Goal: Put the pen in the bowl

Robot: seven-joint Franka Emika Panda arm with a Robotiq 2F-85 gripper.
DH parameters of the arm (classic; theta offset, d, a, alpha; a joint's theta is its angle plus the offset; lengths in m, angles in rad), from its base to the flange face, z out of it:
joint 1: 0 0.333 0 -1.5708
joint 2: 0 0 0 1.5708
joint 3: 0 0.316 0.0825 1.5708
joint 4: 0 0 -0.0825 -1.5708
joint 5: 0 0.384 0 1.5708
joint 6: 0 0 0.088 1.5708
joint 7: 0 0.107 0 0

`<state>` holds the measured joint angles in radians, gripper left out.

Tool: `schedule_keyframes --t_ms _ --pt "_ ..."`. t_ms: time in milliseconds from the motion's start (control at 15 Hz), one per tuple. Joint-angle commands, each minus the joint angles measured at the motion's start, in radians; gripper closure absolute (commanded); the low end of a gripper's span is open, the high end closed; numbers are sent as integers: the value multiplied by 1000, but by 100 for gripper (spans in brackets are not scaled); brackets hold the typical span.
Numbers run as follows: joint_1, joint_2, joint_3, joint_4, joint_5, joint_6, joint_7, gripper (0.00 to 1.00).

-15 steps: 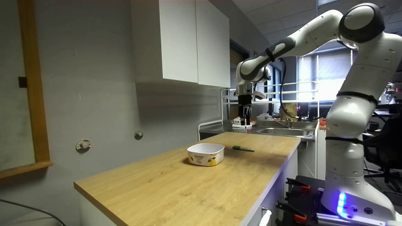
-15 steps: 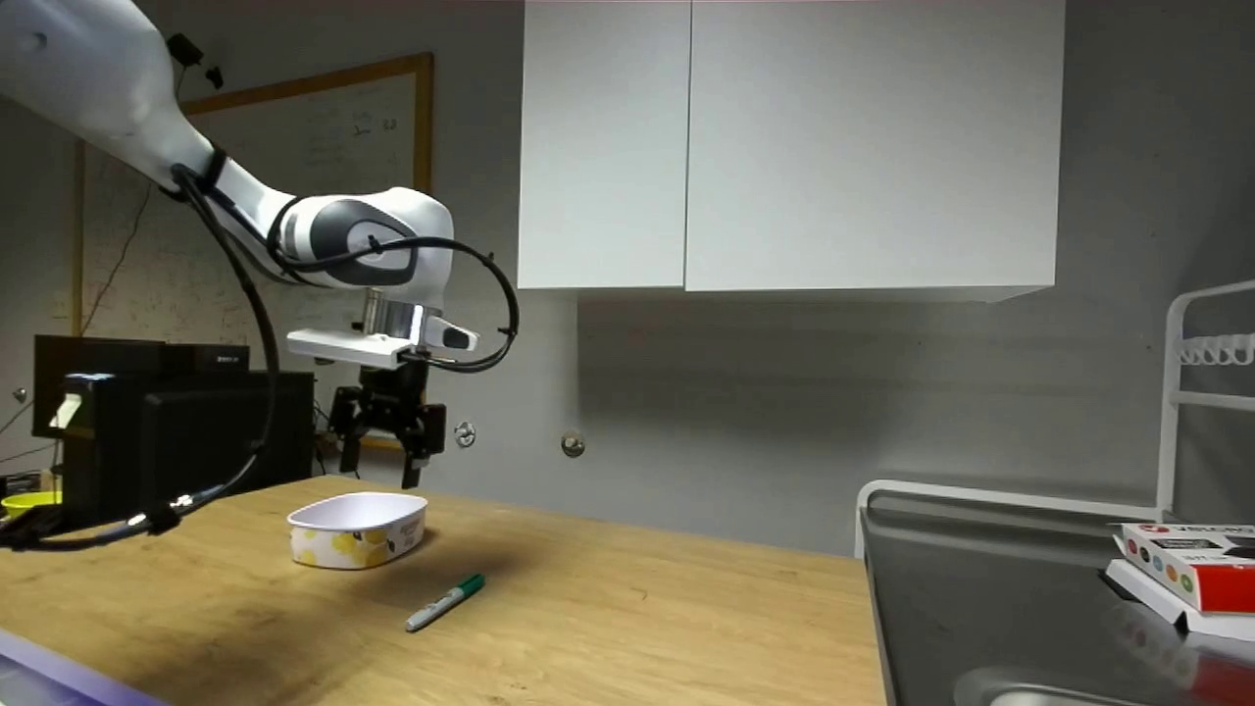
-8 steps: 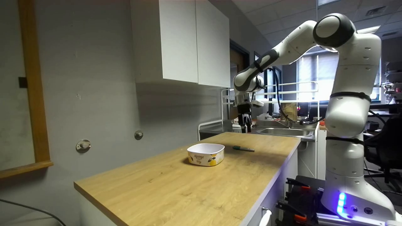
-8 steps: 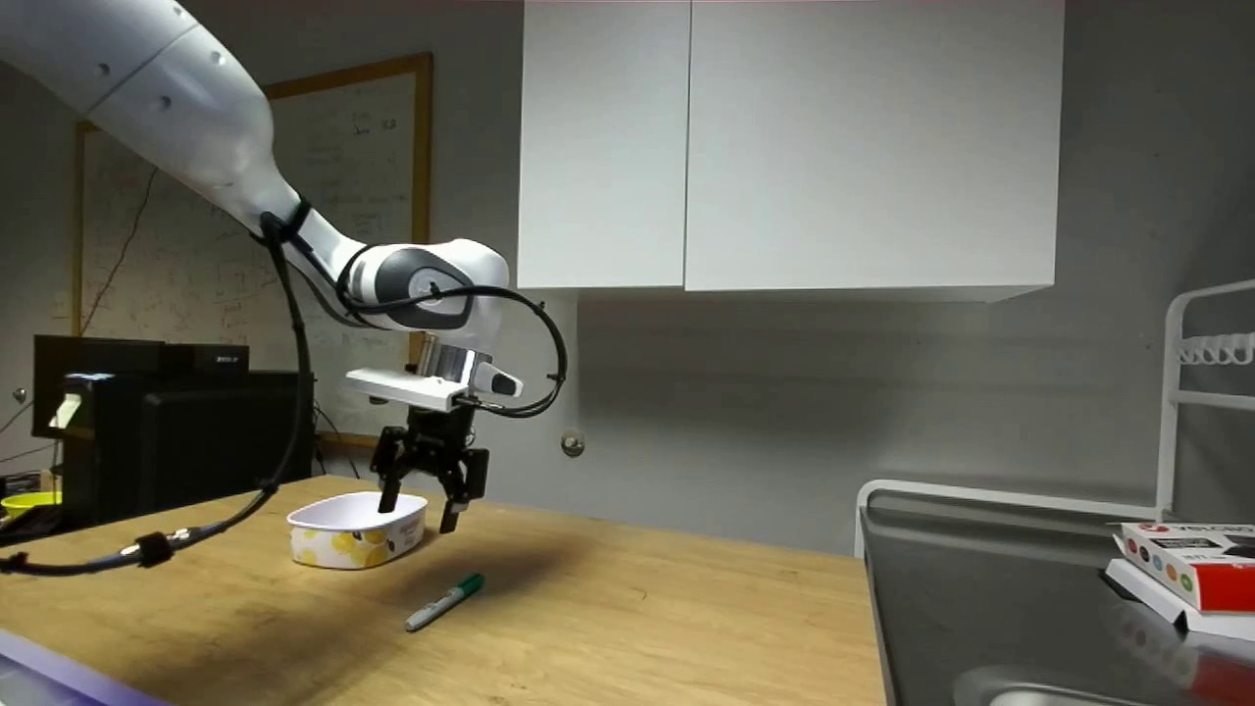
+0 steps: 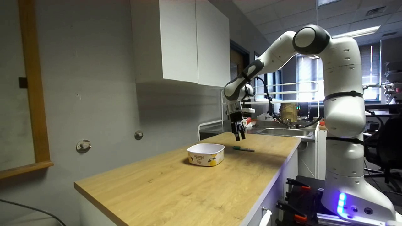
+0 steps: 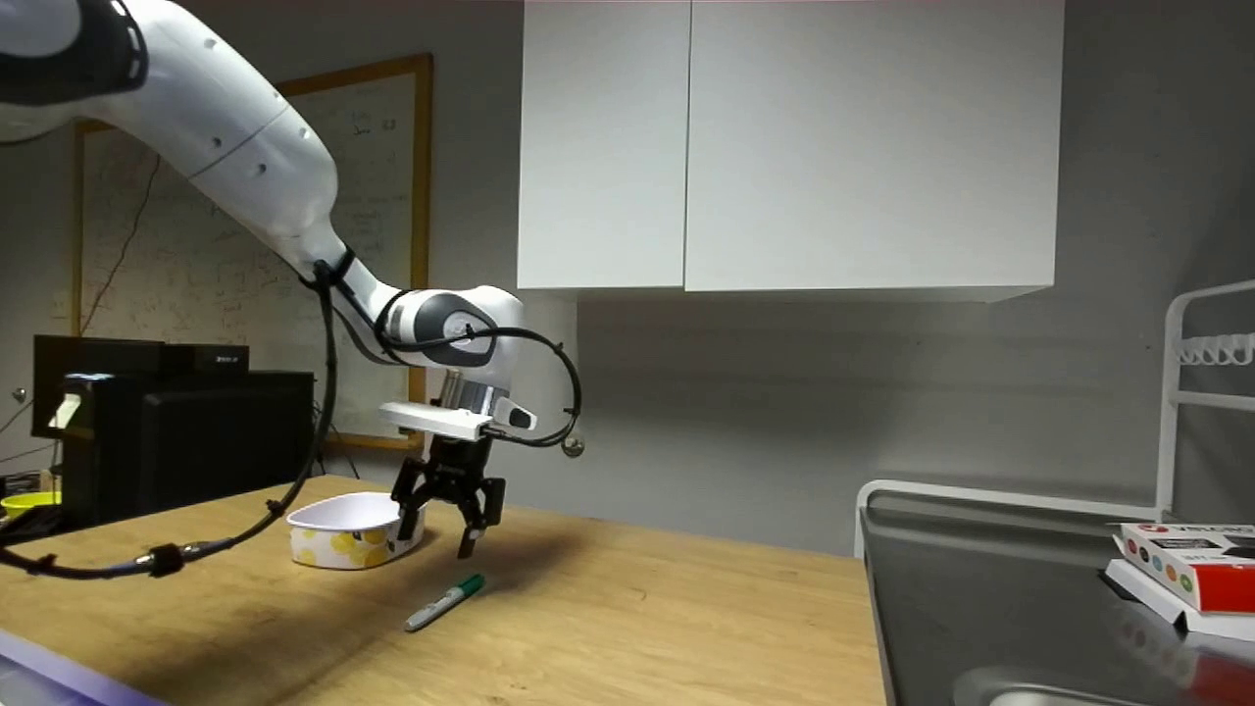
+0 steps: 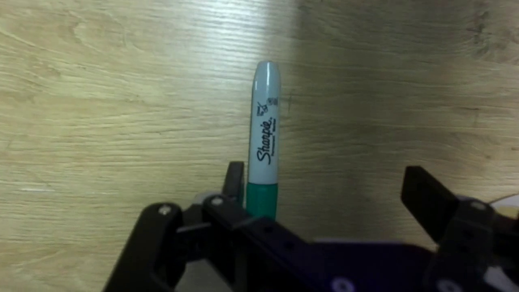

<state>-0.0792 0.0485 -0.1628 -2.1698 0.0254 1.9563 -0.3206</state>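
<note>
The pen, a grey marker with a green cap, lies flat on the wooden counter in both exterior views (image 5: 243,149) (image 6: 445,602). In the wrist view the pen (image 7: 264,134) runs up the picture, just beside the left finger, its cap end partly hidden behind the gripper. My gripper (image 7: 322,174) is open and empty, jaws wide apart. In both exterior views the gripper (image 5: 240,139) (image 6: 435,545) hangs tilted above the counter near the pen, not touching it. The white bowl with lemon print (image 5: 206,158) (image 6: 343,547) stands beside the pen; only its edge (image 7: 509,202) shows in the wrist view.
The wooden counter (image 5: 176,185) carries the bowl and pen. White wall cabinets (image 6: 873,147) hang above the back. A sink (image 5: 284,131) and a dark steel surface with a red and white box (image 6: 1196,564) lie past the counter's end. A cable hangs from the arm.
My gripper has moved down toward the counter and closer to the pen, still open. In an exterior view it now partly covers the bowl's edge. The pen and bowl have not moved.
</note>
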Motion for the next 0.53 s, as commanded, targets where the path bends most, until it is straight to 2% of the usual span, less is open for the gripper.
schedule_keyframes --t_ms 0,467 --pt "-28 109 14 93 -2 -17 -10 0" --pt "-79 205 16 151 10 -13 -35 0"
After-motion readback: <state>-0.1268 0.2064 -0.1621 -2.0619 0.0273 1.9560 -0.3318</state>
